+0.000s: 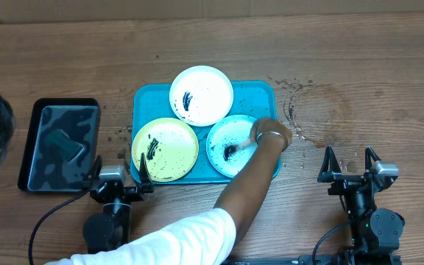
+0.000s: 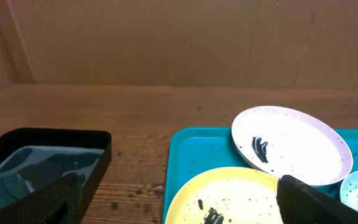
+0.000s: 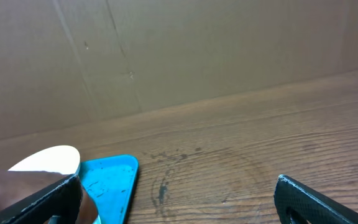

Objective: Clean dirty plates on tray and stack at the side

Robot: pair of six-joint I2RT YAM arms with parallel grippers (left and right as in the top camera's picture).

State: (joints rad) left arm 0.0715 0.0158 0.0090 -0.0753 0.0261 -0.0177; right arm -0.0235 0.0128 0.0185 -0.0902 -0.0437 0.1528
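No part of the task is judged to be done. All 3 plates are seen inside the turquoise tray [image 1: 260,92], which lies near the middle of the wooden table [image 1: 381,59]. The white plate [image 1: 202,94] sits at the far side of the tray, the yellow-green plate [image 1: 165,149] at the near left and the light blue plate [image 1: 223,140] at the near right; the near 2 are just beside each other and each is overlapped or touched by the white one. A black smear and scattered black specks are carried by every plate, so none can be counted as cleaned. No plate has been set down beside the tray, and no stack has been begun.

A person's hand [image 1: 271,136] is stretched over the light blue plate, with what looks like a brush in the fingers, held to its smear; what is being done there cannot be told.

The left gripper [image 1: 120,174] is held with its fingers wide apart and empty, just off the near left corner of the tray. The right gripper [image 1: 350,163] is likewise spread and empty, well apart from the tray on the right.

A black tray [image 1: 28,147] with a dark block inside, possibly a sponge, lies at the left.

3 plates are left to be wiped and stacked.
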